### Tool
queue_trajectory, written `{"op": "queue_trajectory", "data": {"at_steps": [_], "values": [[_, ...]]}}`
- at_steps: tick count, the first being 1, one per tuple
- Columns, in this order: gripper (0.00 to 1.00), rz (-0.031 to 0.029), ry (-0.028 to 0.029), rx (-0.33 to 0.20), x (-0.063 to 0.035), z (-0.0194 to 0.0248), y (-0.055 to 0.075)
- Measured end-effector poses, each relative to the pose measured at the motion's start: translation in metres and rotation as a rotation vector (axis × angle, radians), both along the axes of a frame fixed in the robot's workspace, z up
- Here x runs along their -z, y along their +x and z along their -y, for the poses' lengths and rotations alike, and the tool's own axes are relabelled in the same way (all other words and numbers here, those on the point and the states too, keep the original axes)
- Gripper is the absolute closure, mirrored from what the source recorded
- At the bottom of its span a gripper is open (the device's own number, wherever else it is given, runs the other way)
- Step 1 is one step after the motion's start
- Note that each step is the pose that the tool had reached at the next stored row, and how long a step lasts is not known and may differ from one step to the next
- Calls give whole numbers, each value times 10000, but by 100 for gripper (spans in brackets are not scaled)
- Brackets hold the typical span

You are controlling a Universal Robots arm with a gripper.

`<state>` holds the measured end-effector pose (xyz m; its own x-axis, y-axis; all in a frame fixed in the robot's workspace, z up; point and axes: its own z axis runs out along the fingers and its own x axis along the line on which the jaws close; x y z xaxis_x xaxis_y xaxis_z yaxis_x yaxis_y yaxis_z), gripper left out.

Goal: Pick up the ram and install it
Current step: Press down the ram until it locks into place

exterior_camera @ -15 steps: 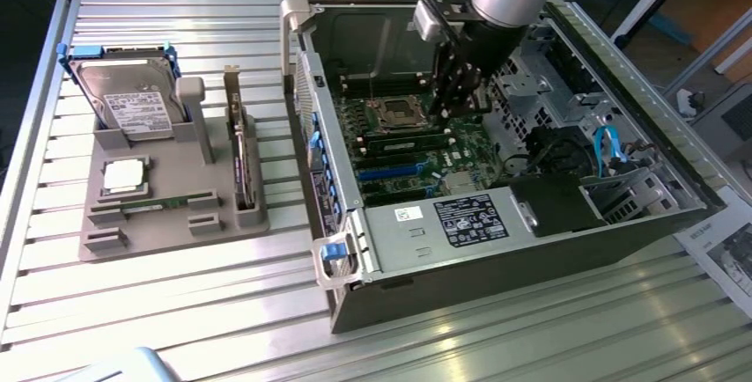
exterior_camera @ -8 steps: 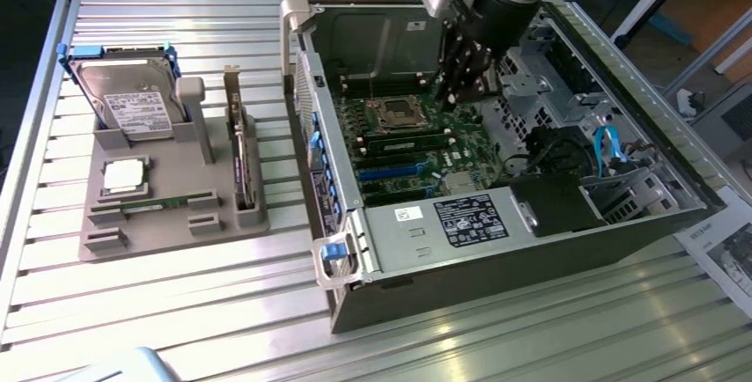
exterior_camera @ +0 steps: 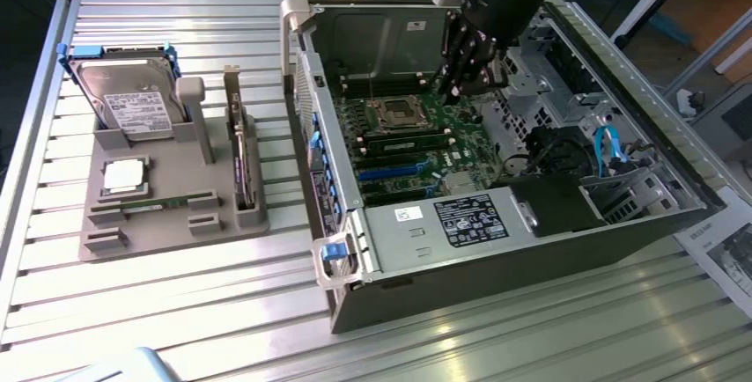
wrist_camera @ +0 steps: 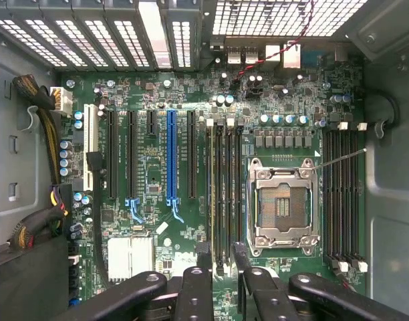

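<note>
The gripper (exterior_camera: 467,87) hangs inside the open computer case (exterior_camera: 470,268), which lies on its side with the panel off so the motherboard (wrist_camera: 151,167) faces up at the arm. Its 2 fingers (wrist_camera: 203,281) stand released and parted, with nothing between them. Directly beneath them run the memory slots (wrist_camera: 224,194). The fingers straddle about two slots, which I judge lines them up with where a stick would seat. Just beside the fingers is the empty CPU socket (wrist_camera: 283,204).

The ram (exterior_camera: 165,203) appears to lie well apart from the fingers, outside the case, upright on its edge in a fitted groove of the grey parts tray (exterior_camera: 176,232). The groove likely keeps it in a known pose for a clean grasp. 1 slot near the socket may already hold a green module; I cannot tell.
</note>
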<state>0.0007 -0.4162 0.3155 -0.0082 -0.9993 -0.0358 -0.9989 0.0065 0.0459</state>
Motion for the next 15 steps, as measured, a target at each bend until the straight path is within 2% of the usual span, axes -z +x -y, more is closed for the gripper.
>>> {"op": "queue_trajectory", "data": {"at_steps": [11, 13, 15], "values": [[76, 0, 0, 0, 0, 0, 0], [89, 0, 0, 0, 0, 0, 0], [90, 0, 0, 0, 0, 0, 0]]}}
